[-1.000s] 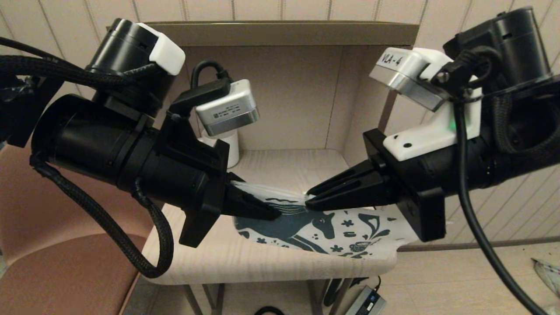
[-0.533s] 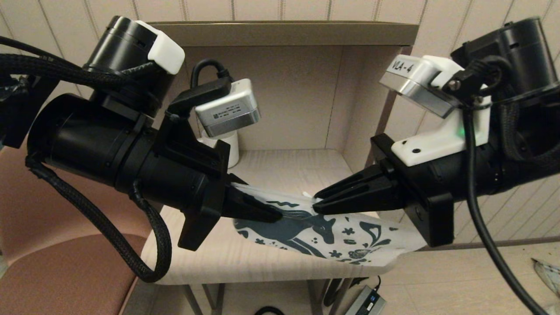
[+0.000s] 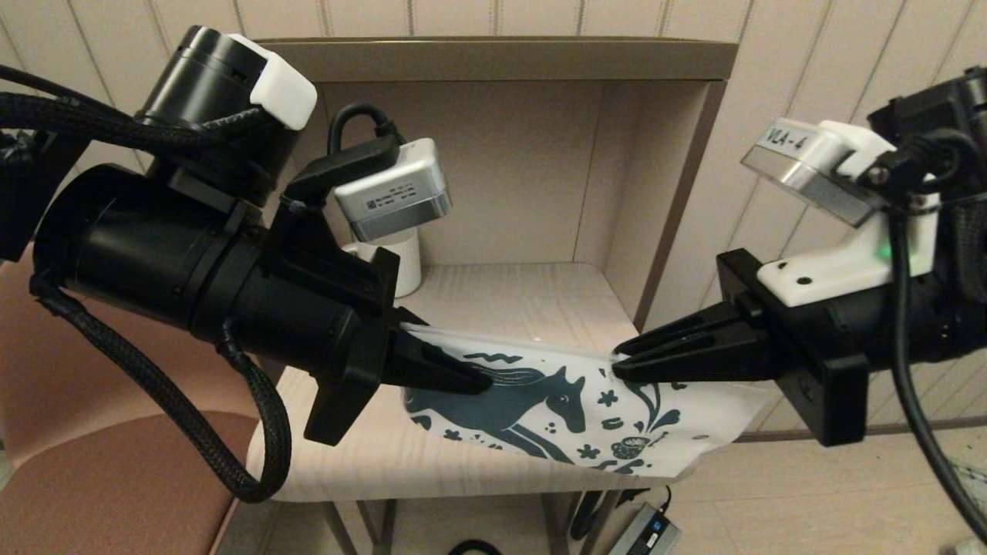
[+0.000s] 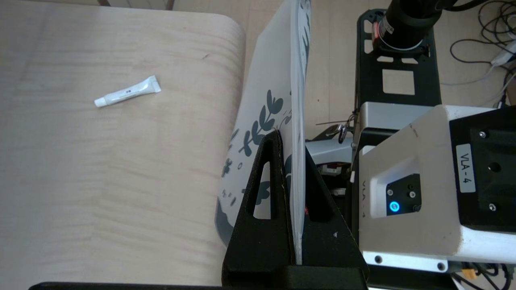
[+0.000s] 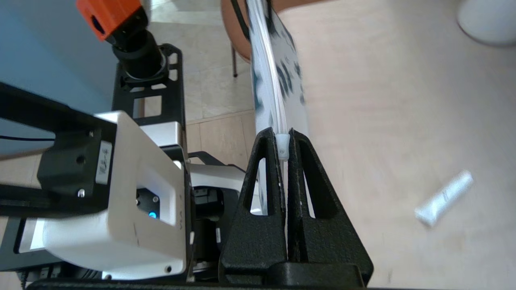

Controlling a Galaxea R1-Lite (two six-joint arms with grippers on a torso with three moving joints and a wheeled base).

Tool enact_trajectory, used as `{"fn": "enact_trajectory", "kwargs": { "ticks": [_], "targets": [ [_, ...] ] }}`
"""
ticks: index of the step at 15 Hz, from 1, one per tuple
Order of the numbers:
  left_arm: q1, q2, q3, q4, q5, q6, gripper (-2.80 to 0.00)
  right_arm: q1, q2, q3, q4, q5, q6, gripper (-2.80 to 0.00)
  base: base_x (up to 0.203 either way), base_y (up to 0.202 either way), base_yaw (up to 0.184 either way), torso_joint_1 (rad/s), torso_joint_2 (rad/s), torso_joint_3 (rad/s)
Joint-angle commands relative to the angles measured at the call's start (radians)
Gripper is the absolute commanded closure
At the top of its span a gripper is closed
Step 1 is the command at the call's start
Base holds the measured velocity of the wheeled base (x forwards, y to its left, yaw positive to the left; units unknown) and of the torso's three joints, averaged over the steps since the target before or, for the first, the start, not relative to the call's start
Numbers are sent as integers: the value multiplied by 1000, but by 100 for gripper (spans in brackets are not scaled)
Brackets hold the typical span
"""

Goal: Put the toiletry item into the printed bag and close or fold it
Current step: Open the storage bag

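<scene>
Printed bag (image 3: 570,408) hangs taut above the table (image 3: 463,462): left hand (image 3: 482,378) clamps one end, right hand (image 3: 621,366) pinches the zip slider. Toiletry item (image 4: 127,91) lies on the table, outside. Pull along the strip line, holding tension.

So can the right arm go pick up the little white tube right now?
Probably not yet. The right gripper is shut on the zip slider of the printed bag, so it must let go first. The toiletry item lies bare on the table, nothing covering it.
</scene>
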Motion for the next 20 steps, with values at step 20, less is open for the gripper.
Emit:
{"fn": "enact_trajectory", "kwargs": {
  "ticks": [20],
  "targets": [
    [29,1,30,-23,-1,3,0,-177,-133,130,-4,117,-10,0,0,0,0,0,0,0]
  ]
}}
